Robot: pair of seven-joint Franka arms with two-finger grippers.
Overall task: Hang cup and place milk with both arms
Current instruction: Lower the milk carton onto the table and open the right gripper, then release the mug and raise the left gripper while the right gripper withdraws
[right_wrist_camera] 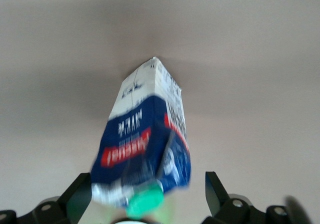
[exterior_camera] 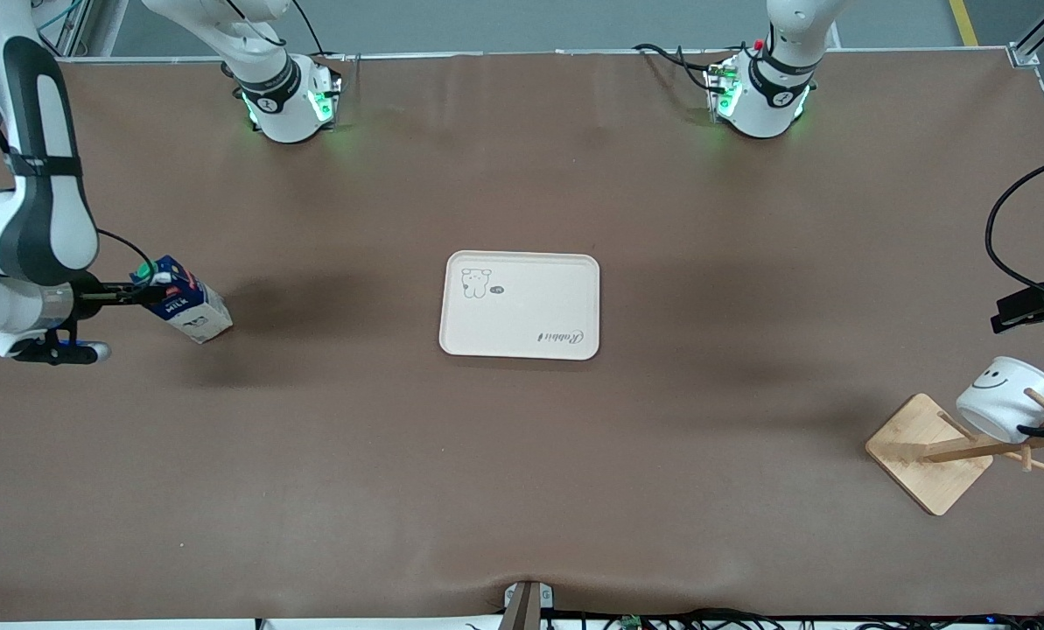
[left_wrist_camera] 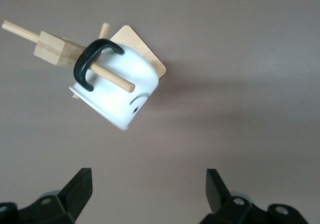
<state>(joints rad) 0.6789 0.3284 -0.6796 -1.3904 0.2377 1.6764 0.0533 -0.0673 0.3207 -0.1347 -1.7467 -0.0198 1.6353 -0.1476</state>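
Observation:
The milk, a dark blue carton with a green cap, stands upright near the right arm's end of the table. My right gripper is open with the carton's cap end between its fingers. In the right wrist view the milk sits between the spread fingers of the right gripper. The cup hangs by its black handle on a peg of the wooden rack at the left arm's end. My left gripper is open and empty above it. In the left wrist view the cup is apart from the left gripper.
A white tray with a small bear drawing lies in the middle of the brown table. The rack's post stands upright, with pegs branching off it. Black cables trail near the left gripper at the table's edge.

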